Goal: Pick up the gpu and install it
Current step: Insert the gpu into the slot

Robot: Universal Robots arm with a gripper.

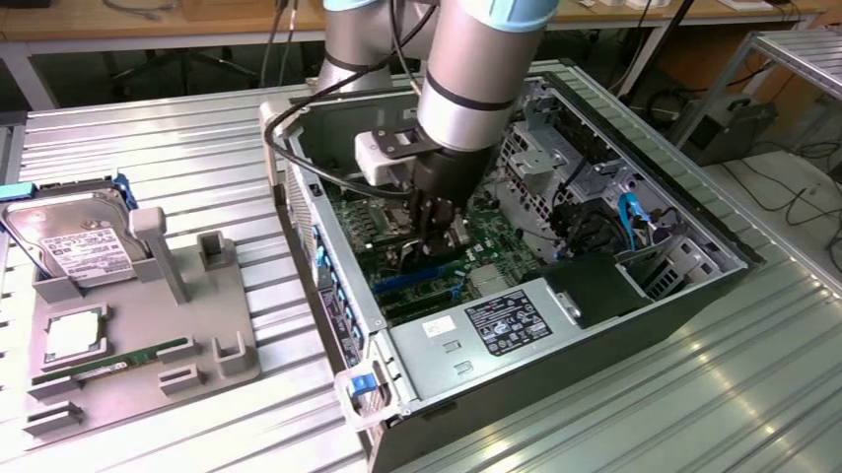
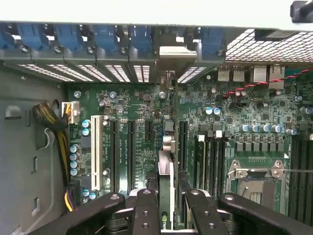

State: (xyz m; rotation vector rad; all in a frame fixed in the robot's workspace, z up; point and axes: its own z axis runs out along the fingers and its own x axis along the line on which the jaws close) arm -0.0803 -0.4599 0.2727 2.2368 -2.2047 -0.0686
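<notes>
Inside the open computer case (image 1: 684,286), my gripper (image 1: 429,235) reaches down over the green motherboard (image 1: 494,241). It is shut on the gpu (image 2: 166,171), a thin black card that I see edge-on between the two black fingers (image 2: 146,210). The card stands upright over the motherboard's expansion slots (image 2: 131,147). Its silver bracket (image 2: 171,53) sits at the case's rear slot openings, below the blue retainer clips (image 2: 132,36). From the exterior view the card's dark body (image 1: 421,261) hangs just below the fingers, low over the board. Whether its edge is in a slot is hidden.
A grey fixture tray (image 1: 197,325) at the exterior view's left holds a silver hard drive (image 1: 79,246), a CPU (image 1: 73,335) and a green RAM stick (image 1: 112,360). The power supply (image 1: 507,323), drive cage (image 1: 553,148), yellow cables (image 2: 61,132) and CPU socket (image 2: 254,181) crowd the case.
</notes>
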